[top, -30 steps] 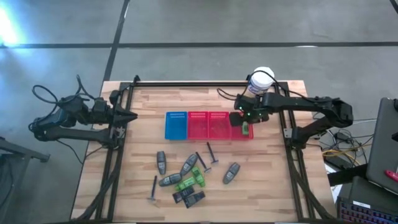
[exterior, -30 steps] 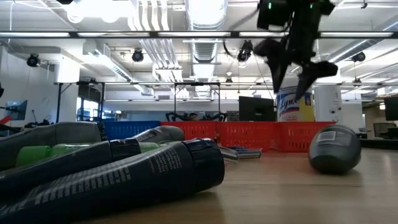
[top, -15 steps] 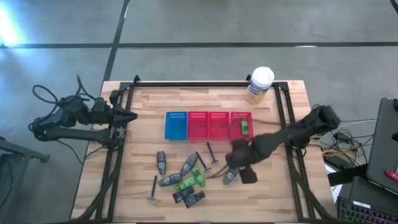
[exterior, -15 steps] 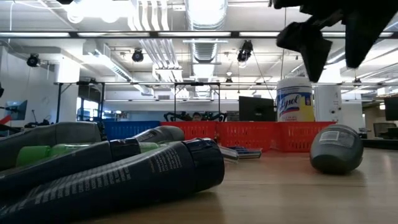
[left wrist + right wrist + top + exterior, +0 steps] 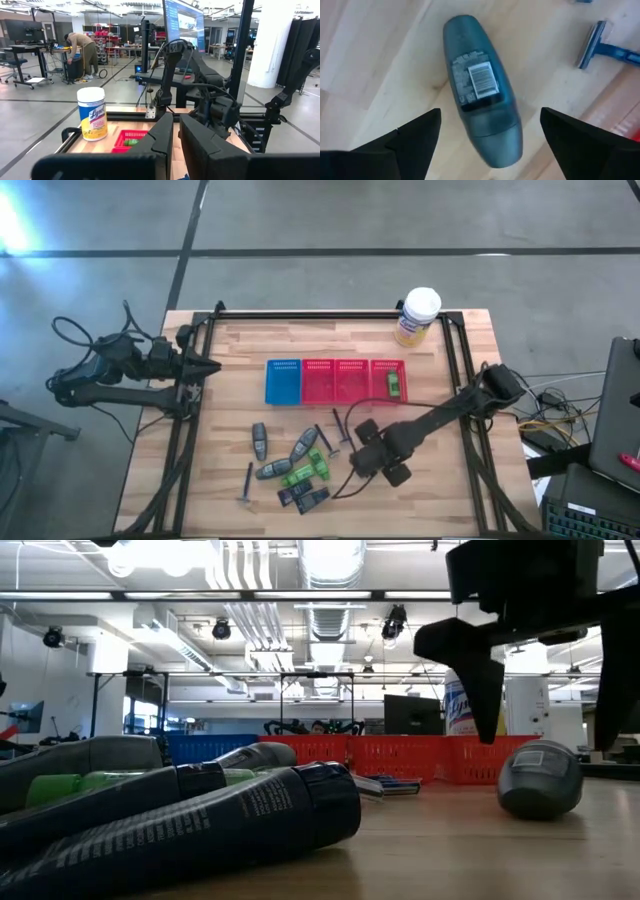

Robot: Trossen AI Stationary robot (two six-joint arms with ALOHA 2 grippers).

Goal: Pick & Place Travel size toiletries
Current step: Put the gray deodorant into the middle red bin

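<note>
My right gripper point(image 5: 490, 142) is open above a grey oval piece point(image 5: 480, 95) that lies flat on the wood, one finger on either side of it and touching nothing. In the low view the gripper point(image 5: 545, 690) hangs just over that piece point(image 5: 540, 778). In the high view the gripper point(image 5: 372, 457) hides it. More grey ovals point(image 5: 259, 440), green bottles point(image 5: 300, 475), razors point(image 5: 341, 428) and dark packets point(image 5: 305, 497) lie to its left. One green bottle point(image 5: 394, 385) lies in the rightmost red basket point(image 5: 388, 366). My left gripper point(image 5: 205, 367) waits, shut, at the table's left edge.
A blue basket point(image 5: 283, 381) and red baskets point(image 5: 335, 380) stand in a row mid-table. The white-lidded canister point(image 5: 417, 317) stands at the far right corner. A blue razor point(image 5: 592, 45) lies close to the grey oval. Bare wood lies right of the gripper and along the near edge.
My right arm has swung from over the rightmost red basket toward the table's near edge and come down over the lone grey oval piece. The green bottle has stayed in the basket. The other toiletries have not moved.
</note>
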